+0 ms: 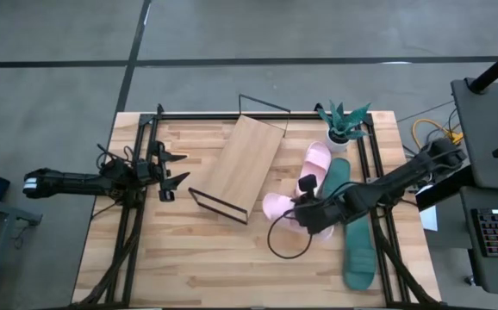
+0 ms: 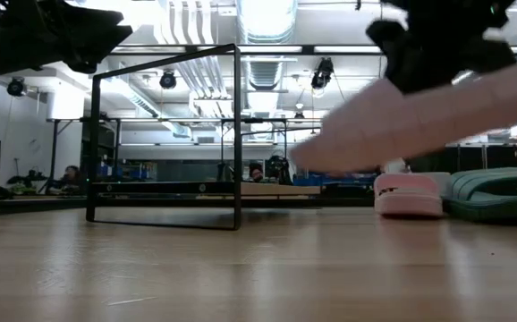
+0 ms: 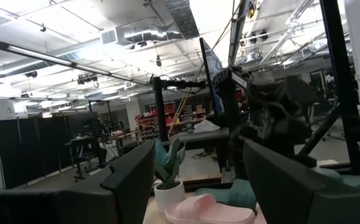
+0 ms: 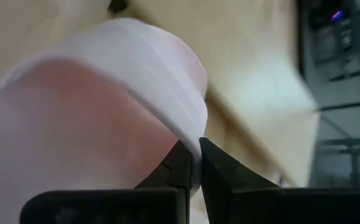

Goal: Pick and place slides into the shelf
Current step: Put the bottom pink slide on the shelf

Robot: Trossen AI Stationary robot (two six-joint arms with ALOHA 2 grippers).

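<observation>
Low view, nearest the cam: a pale pink slide [image 2: 419, 121] hangs tilted in the air at right of frame, its lower end toward frame centre, higher end toward the right edge, clear of the tabletop [image 2: 258, 268]. The right gripper [image 4: 197, 163] has its fingers pressed together, pinching the slide's strap edge; in the high view it sits right of centre [image 1: 305, 209], w/ the pink slide [image 1: 277, 207] sticking out toward frame left, long axis roughly left-right.

Behind it, centre of the high view: the shelf [image 1: 236, 166], a light-wood board in black wire frame, lying skewed, long axis running lower left to upper right. Nothing sits on the board; no slide in it.

Right of the shelf: a second pink slide [image 1: 318, 160] flat on the table, long axis roughly up-down in frame. Just beside it two dark teal slides, one [image 1: 337, 179] near centre right, one [image 1: 358, 254] at lower right, both lengthwise up-down.

Farthest, upper right of the table: a potted plant [image 1: 342, 127].

Left gripper [image 1: 170, 175] hovers at left edge of the table, fingers spread, holding nothing, well apart from the slides.
</observation>
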